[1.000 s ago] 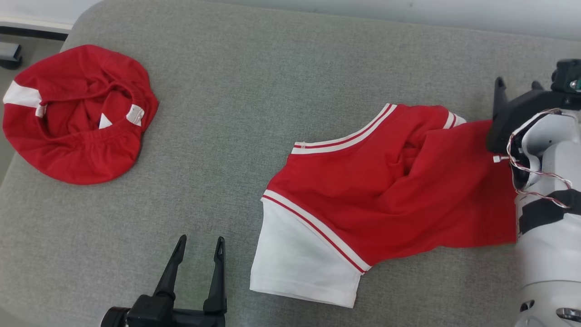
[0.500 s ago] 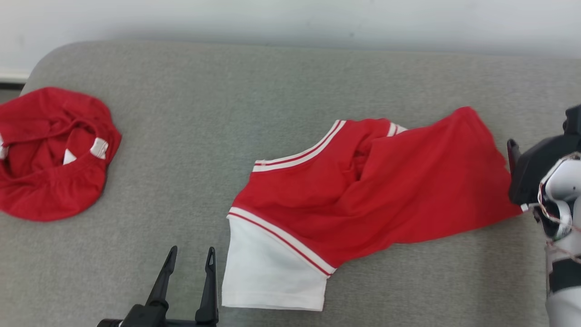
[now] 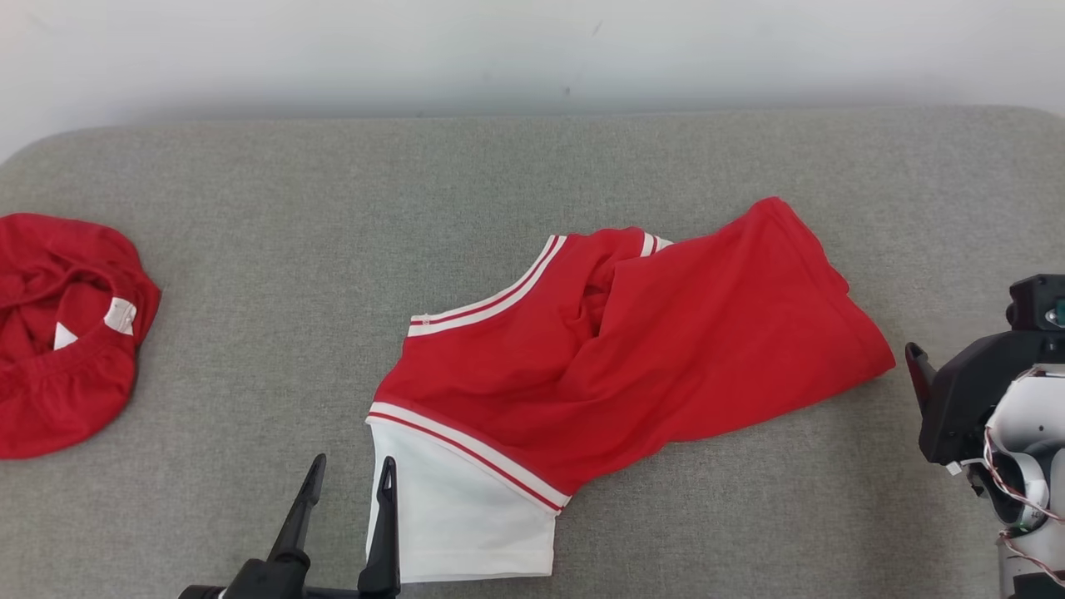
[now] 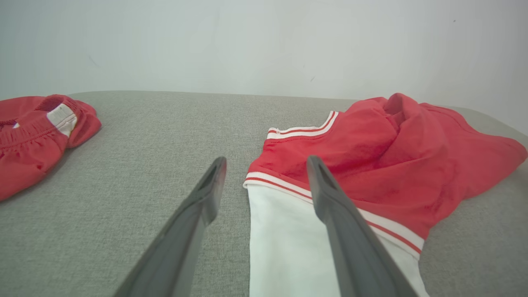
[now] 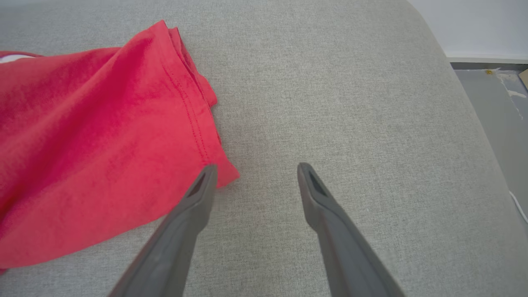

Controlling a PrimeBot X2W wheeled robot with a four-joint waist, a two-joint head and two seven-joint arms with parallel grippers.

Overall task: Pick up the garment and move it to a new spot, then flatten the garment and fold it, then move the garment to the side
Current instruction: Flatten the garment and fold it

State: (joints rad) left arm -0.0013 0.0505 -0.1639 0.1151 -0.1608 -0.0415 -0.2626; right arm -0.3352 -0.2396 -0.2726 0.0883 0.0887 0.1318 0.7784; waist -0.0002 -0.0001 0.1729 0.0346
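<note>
Two garments are lying on one grey cushion: a red-and-white shirt sitting just toward 5 o'clock of the head view's middle, and a crumpled red garment sitting at 9 o'clock. Two grippers are showing in that view, the left gripper at 7 o'clock and the right gripper at 4 o'clock, each carrying two dark fingers, making four altogether. One pale wall is running along 12 o'clock.
</note>
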